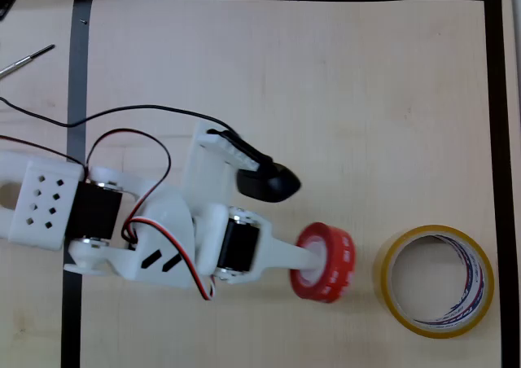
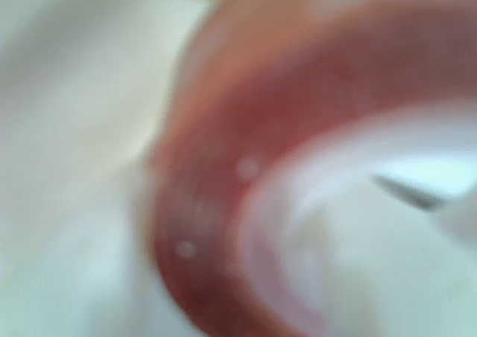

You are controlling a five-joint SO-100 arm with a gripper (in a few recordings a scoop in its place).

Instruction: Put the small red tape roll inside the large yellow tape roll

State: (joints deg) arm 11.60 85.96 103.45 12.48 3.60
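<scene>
The red roll (image 1: 324,263) was seen pinched in the gripper (image 1: 319,260) and tilted on edge, carried well above the desk (image 1: 326,99) in the overhead view; in the wrist view its red wall (image 2: 216,203) was blurred and pressed close to the lens. The yellow roll (image 1: 436,281) was found lying flat, hole up, just to the right and slightly lower in the picture, near but apart, so a short carry rightward was judged to be needed.

A pale wood-grain counter (image 1: 326,83) with a matt finish, edged in black tape. The arm's shell is smooth white plastic. The small red tape roll (image 1: 326,262) looks glossy; the large yellow tape roll (image 1: 437,281) is shiny translucent film.
</scene>
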